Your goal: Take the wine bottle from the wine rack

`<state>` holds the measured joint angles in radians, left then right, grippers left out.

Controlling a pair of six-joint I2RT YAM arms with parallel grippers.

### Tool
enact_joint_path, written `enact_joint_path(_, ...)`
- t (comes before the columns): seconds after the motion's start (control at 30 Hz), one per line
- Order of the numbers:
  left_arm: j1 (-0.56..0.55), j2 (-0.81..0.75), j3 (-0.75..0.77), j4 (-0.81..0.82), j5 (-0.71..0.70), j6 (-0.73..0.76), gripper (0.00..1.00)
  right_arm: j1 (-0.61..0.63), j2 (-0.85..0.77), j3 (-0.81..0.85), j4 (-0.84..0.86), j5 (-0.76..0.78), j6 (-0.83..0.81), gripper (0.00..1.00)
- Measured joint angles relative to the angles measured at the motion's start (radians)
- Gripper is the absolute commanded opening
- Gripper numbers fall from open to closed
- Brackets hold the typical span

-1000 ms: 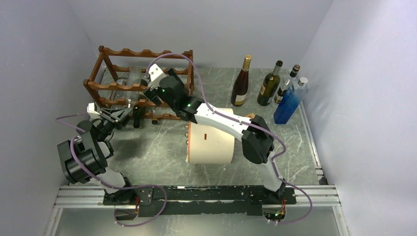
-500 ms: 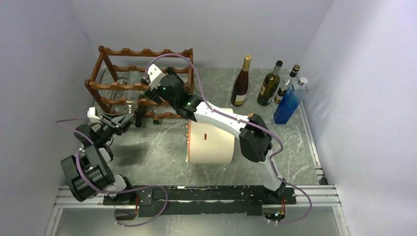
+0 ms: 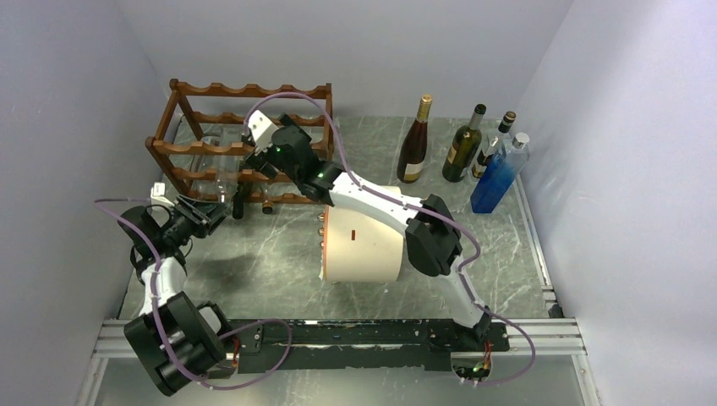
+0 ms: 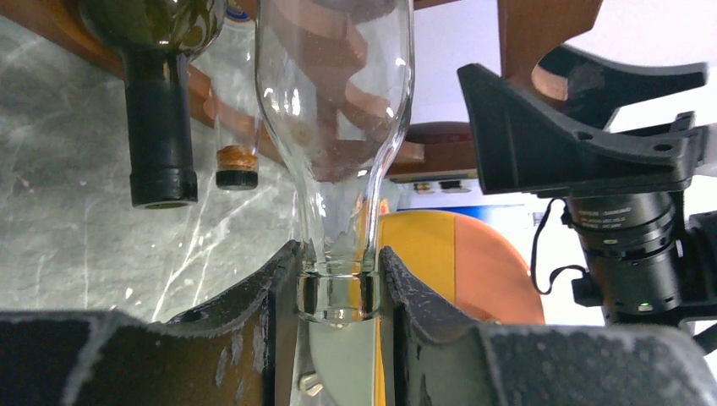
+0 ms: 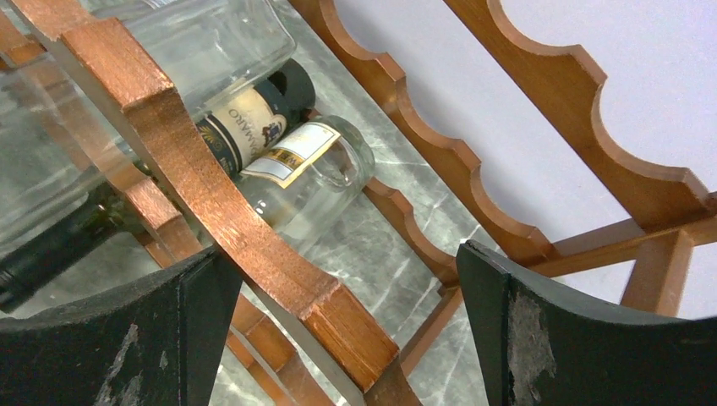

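My left pincer [image 4: 338,292] is clamped on the smooth lip of the clear glass wine bottle [image 4: 334,101]. The bottle's rounded body lies in the reddish, scalloped wooden wine rack [image 3: 254,91], with its neck poking out of the rack's front. A dark green bottle [image 4: 161,101] lies beside it in the rack. My right pincer [image 5: 347,338] gapes wide, its scuffed black fingers [image 5: 550,338] on either side of a rack rail.

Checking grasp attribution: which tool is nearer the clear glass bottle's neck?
Left. The left tool is shut on the clear bottle at its neck; the right tool stands open astride a wine rack rail.
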<state>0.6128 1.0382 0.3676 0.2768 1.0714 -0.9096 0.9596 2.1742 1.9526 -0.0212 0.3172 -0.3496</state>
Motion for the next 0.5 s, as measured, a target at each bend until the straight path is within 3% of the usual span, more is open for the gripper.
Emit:
enact_joint_path(0.23,0.001,-0.074,0.021,-0.208,-0.006,0.146,0.07,0.039,-0.148,-0.157,0.016,-0.059,-0.152,1.0)
enact_joint_path(0.37,0.002,-0.126,0.059,-0.335,-0.038,0.203,0.07,0.093,-0.312,-0.311,0.063,-0.178,-0.315,1.0)
enact_joint_path(0.5,0.002,-0.165,0.085,-0.428,-0.067,0.238,0.07,0.116,-0.382,-0.362,0.088,-0.326,-0.496,1.0)
